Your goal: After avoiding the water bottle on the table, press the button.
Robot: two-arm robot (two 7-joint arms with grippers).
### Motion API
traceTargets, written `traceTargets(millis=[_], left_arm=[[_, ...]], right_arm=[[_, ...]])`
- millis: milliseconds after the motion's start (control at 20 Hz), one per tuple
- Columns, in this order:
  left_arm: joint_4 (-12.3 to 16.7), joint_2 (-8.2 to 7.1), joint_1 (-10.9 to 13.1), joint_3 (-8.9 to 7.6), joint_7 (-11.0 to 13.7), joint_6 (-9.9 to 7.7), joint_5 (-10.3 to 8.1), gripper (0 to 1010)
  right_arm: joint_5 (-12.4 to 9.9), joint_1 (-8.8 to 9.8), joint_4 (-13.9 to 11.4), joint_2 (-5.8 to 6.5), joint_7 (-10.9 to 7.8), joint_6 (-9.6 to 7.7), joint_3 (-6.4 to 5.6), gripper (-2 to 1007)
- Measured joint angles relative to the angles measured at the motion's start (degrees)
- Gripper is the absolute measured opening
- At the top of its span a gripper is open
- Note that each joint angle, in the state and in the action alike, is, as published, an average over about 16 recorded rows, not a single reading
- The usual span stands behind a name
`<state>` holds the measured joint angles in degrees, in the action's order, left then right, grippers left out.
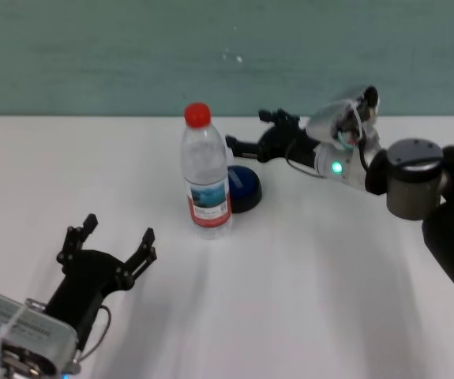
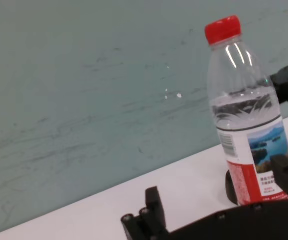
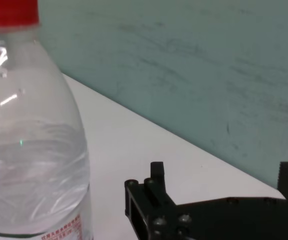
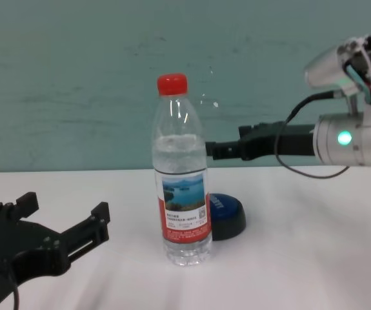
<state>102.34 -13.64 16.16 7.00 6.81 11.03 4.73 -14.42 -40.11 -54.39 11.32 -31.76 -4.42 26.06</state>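
Here the right gripper [image 1: 238, 144], jaws parted and empty, hovers mid-frame beside the water bottle [image 1: 206, 175], above the button [image 1: 243, 188]; descending carelessly could topple it. The left gripper [image 1: 116, 238] idles open, lower left.

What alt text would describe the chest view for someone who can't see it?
A capped water bottle stands upright on a white table, partly hiding a blue button. The right gripper reaches in above the button; the left gripper rests open.
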Motion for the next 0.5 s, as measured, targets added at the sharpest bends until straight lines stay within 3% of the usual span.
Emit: traceTargets(millis=[500], left_arm=[[0.00, 0.00, 0.00, 0.00, 0.00, 0.00, 0.00, 1000]], right_arm=[[-2.04, 4.89, -11.20, 4.87, 2.42, -2.22, -1.15, 1004]])
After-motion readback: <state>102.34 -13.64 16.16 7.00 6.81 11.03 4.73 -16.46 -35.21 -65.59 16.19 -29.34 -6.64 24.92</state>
